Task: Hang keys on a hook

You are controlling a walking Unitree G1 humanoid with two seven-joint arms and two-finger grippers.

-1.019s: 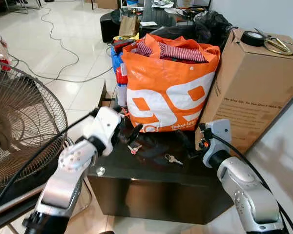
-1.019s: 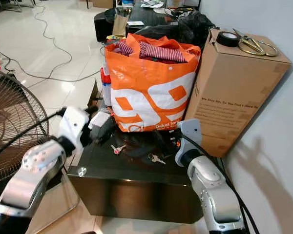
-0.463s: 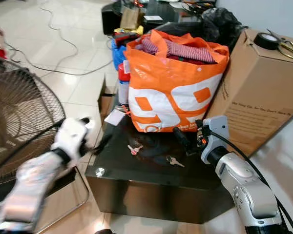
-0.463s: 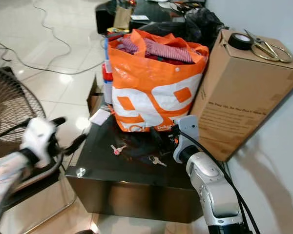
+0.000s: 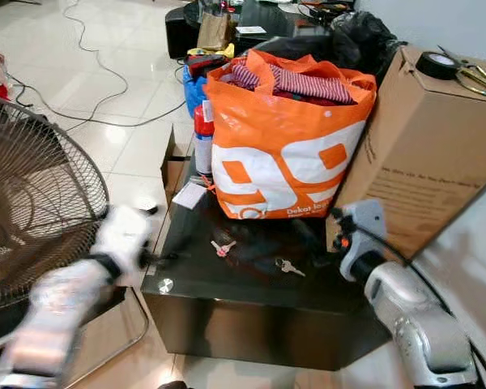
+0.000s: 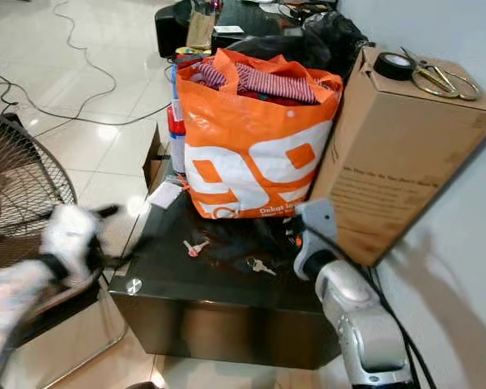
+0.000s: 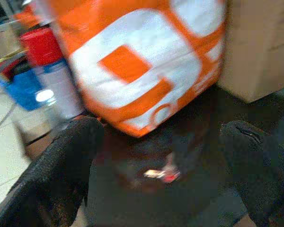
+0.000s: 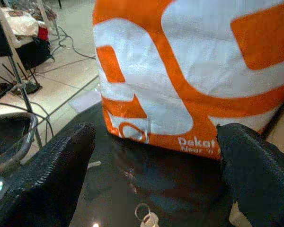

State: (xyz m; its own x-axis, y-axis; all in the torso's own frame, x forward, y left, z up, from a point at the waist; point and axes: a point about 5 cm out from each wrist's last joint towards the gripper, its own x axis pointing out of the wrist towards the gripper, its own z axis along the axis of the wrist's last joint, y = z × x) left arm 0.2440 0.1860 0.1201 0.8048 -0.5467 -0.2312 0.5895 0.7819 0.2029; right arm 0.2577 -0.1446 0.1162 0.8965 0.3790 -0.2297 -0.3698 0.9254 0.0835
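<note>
Two sets of keys lie on the dark glass table [image 5: 227,285]: one with a red tag [image 5: 221,247] and a silver pair [image 5: 288,267] to its right. My left gripper [image 5: 160,256] is blurred at the table's left edge, left of the red-tagged keys. In the left wrist view its fingers [image 7: 61,161] stand open, with the red-tagged keys [image 7: 161,174] on the glass ahead. My right gripper [image 5: 312,243] hovers low over the table, right of the silver keys. It is open and empty in the right wrist view, where a key ring [image 8: 144,215] lies below it.
A full orange shopping bag [image 5: 283,154] stands at the table's back. A tall cardboard box [image 5: 429,146] with a tape roll [image 5: 436,65] on top is on the right. A floor fan [image 5: 32,203] stands at the left. Spray cans [image 5: 201,138] and cables are behind.
My left arm has drawn back to the left, from beside the red-tagged keys to the table's left edge. The right gripper has stayed near the silver keys. Both key sets are unmoved.
</note>
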